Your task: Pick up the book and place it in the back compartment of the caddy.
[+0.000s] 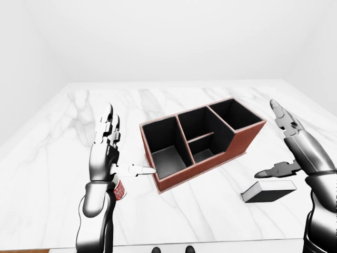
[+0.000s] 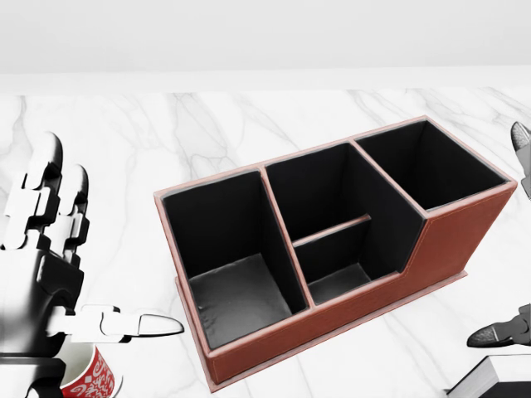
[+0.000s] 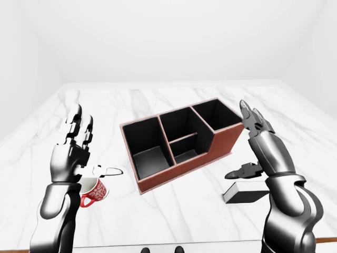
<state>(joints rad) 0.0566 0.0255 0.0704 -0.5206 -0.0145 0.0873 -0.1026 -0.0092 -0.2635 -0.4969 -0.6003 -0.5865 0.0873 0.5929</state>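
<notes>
Caddy point(image 2: 465, 228) reddish-brown, black inside; mug point(image 3: 95, 191) red-white patterned.

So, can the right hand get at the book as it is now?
Probably yes. The right hand is open and hovers just above the book, which lies flat on the marble table, apart from the caddy. Nothing stands between them.

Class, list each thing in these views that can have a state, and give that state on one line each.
book: lying flat on the table, not held
caddy: upright, all compartments empty
mug: tilted, beside the left hand
left hand: open, holding nothing
right hand: open, above the book
</notes>
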